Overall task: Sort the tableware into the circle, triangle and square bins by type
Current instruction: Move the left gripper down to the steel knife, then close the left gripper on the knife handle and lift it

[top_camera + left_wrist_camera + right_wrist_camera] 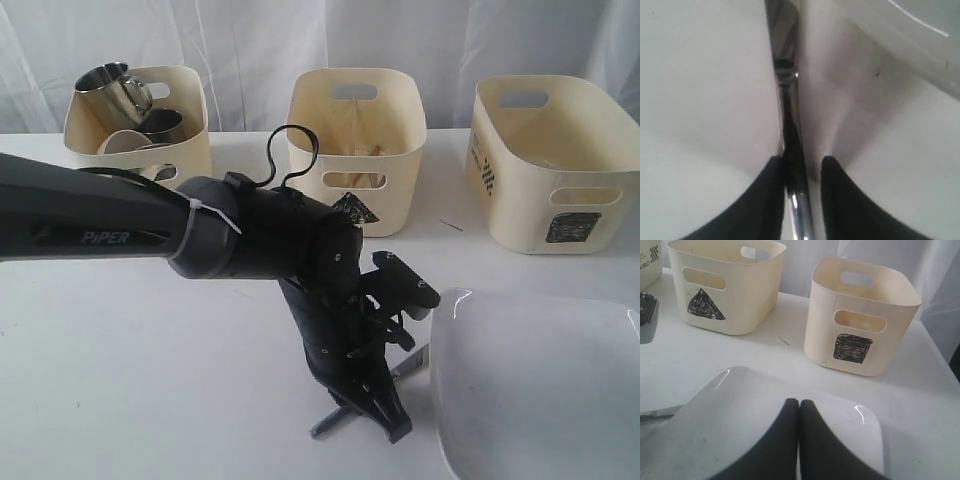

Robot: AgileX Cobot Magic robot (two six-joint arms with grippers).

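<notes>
My left gripper (pixel 385 420) (pixel 802 160) reaches down to the table just left of the large white squarish plate (pixel 540 390) (pixel 740 420). Its fingers stand open astride a piece of metal cutlery (pixel 330 422) (pixel 790 125) lying flat; one finger touches the cutlery and the other leaves a gap. My right gripper (pixel 799 402) hangs over the plate, shut and empty; the exterior view does not show it. The left bin (pixel 190 150) holds a steel mug (pixel 112 92), a steel bowl (pixel 165 125) and a small white bowl (pixel 125 140). The triangle bin (pixel 355 140) (pixel 725 285) stands in the middle and the square bin (pixel 550 170) (pixel 860 315) on the right.
The left arm's black body (pixel 250 240) crosses in front of the left bin and hides its mark. White curtains hang behind the bins. The plate's rim lies close beside the cutlery.
</notes>
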